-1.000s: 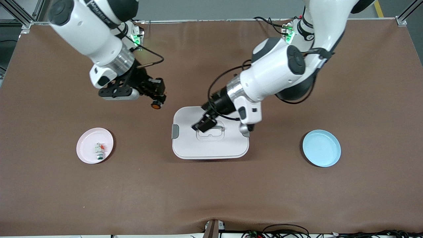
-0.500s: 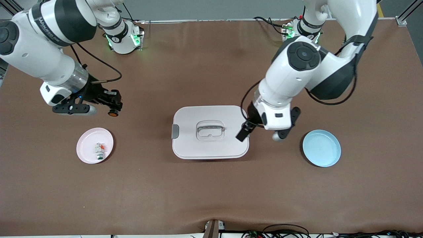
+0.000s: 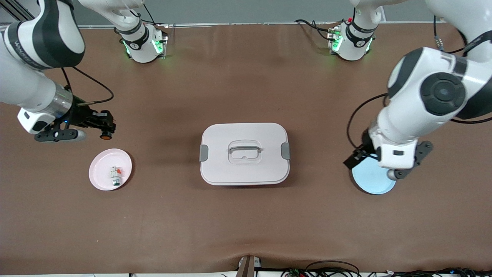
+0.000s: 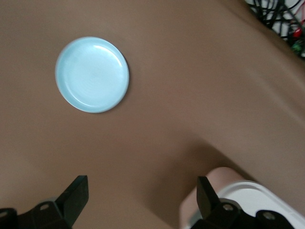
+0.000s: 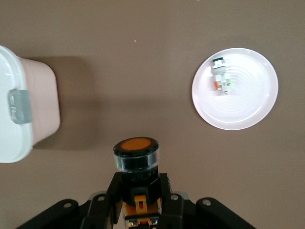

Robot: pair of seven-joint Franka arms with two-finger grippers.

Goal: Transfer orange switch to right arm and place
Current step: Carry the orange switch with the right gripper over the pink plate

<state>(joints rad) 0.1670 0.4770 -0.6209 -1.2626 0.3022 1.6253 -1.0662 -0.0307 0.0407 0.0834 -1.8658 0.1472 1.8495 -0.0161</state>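
One part in hand: my right gripper (image 3: 104,130) clamped orange switch (image 5: 136,153), axis pointing at pink plate (image 3: 100,182), lower left of front frame. Left gripper (image 4: 140,198) gaped empty, moved quickly toward right side of front frame.

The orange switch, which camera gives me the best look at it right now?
The right wrist view: the orange switch fills the foreground, its orange end and black body clear, clamped in the right gripper. The front view shows it only as a tiny orange dot at the gripper, over bare table. The left wrist view does not show it.
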